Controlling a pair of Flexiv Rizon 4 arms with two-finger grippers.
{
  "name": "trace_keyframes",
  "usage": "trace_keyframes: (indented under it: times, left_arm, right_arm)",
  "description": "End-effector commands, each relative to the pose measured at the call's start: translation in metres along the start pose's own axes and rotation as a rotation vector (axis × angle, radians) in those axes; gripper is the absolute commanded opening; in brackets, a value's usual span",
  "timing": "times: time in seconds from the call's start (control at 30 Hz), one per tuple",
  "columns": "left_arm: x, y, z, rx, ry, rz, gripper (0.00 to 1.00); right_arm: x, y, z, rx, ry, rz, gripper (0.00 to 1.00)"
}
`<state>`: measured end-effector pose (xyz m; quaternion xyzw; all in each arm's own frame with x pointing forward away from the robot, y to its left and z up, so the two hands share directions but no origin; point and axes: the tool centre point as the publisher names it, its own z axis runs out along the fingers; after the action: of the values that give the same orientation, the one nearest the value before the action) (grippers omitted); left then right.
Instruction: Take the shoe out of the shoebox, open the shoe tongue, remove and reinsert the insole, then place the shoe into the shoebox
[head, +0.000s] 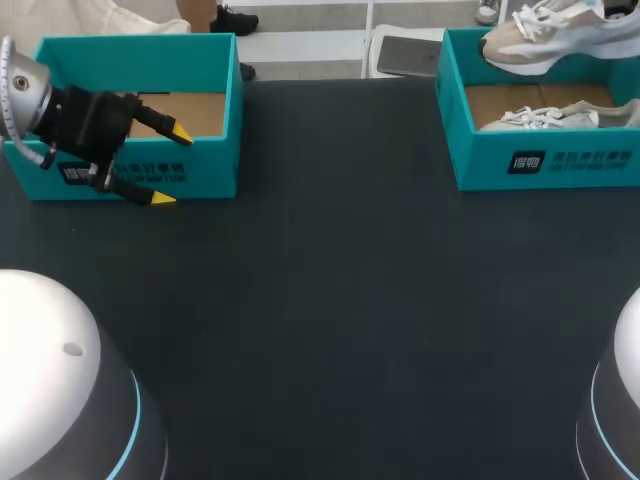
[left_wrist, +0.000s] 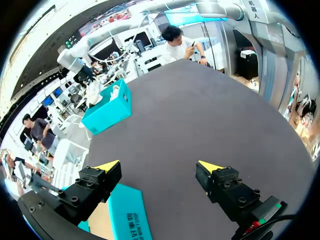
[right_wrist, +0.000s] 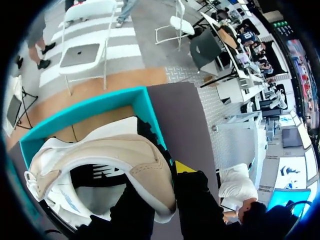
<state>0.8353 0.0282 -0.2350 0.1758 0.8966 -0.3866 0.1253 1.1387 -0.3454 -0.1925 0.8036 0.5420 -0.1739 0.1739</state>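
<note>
The table (head: 330, 300) carries 2 teal boxes. The left shoebox (head: 215, 175) stands at the far left corner, showing a bare cardboard floor. The right shoebox (head: 560, 160) stands at the far right corner.

The left gripper (head: 171, 166) hangs over the near wall of the left shoebox, released, its 2 yellow tips wide apart and touching nothing. In the left wrist view 1 finger (left_wrist: 107, 166) sits above that box's near wall (left_wrist: 127, 215) and the other above bare table, with the right shoebox (left_wrist: 107, 112) well ahead across the table.

The right gripper (right_wrist: 159, 187) is clenched on the shoe (right_wrist: 100, 160), a beige and white trainer, gripping it by the heel end. The shoe (head: 560, 35) is held in the air above the far side of the right shoebox (right_wrist: 90, 107). A second shoe (head: 555, 117) lies on its side inside that box.
</note>
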Motion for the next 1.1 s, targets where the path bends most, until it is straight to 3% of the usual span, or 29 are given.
trace_keyframes:
  times: [0.03,0.53,0.87,1.1]
  left_arm:
    - [0.001,0.000,-0.001,-0.002,0.001,0.000,1.00]
    - [0.001,0.000,-0.001,-0.002,0.001,0.000,1.00]
    - [0.001,0.000,-0.001,-0.002,0.001,0.000,1.00]
    - [0.001,0.000,-0.001,-0.002,0.001,0.000,1.00]
  right_arm:
    - [0.002,0.006,0.001,0.027,0.016,0.121,0.00]
    - [0.010,-0.003,0.005,0.002,0.050,0.062,0.00]
    - [0.025,-0.017,0.024,0.025,0.065,-0.033,0.00]
    - [0.033,-0.016,0.037,0.025,0.081,-0.040,0.00]
